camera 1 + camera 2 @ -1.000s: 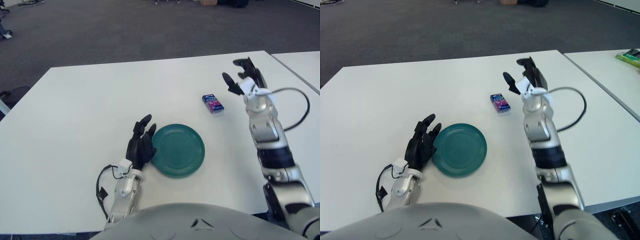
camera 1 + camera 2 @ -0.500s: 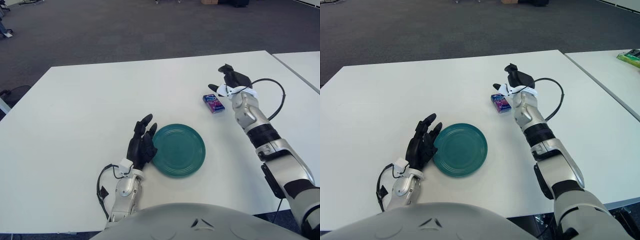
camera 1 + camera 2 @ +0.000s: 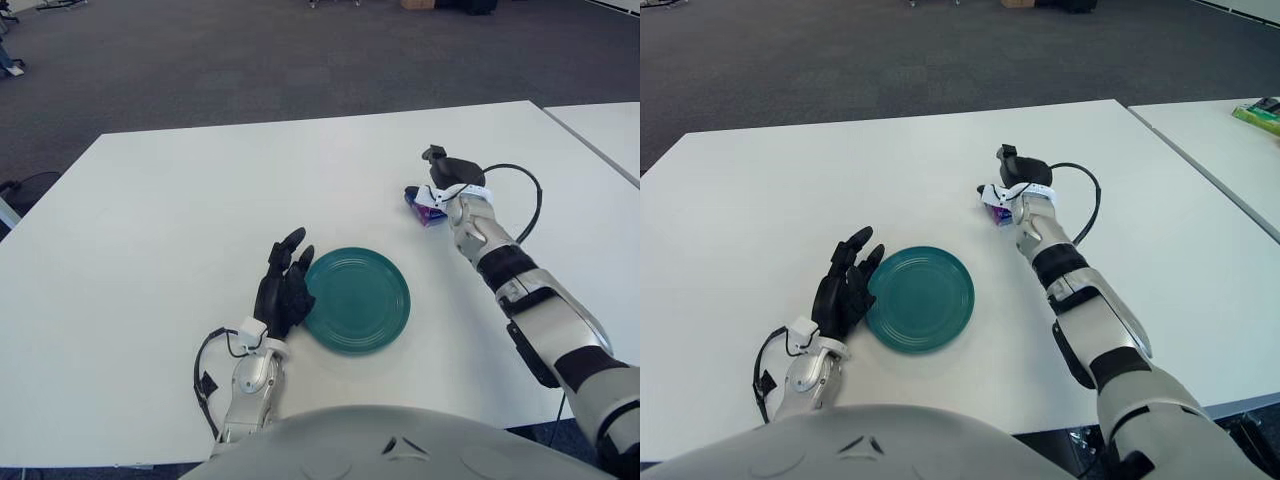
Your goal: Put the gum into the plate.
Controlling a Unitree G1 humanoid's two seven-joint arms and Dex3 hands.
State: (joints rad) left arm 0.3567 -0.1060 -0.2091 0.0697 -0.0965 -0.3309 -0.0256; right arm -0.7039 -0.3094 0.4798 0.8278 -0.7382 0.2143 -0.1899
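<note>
Lying toward the table's [image 3: 150, 230] right edge, the gum [image 3: 421, 210] is not yet lifted. Your right hand [image 3: 447, 178] covers it; whether the fingers have clamped, you cannot tell. Left hand [image 3: 284, 285] sits relaxed, empty, beside the plate's [image 3: 357, 300] left rim. Plate empty; path between unobstructed.

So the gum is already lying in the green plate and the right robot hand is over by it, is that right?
Not quite. The gum is on the white table, apart from the green plate, as the left eye view shows. The right robot hand is indeed over by it.
</note>
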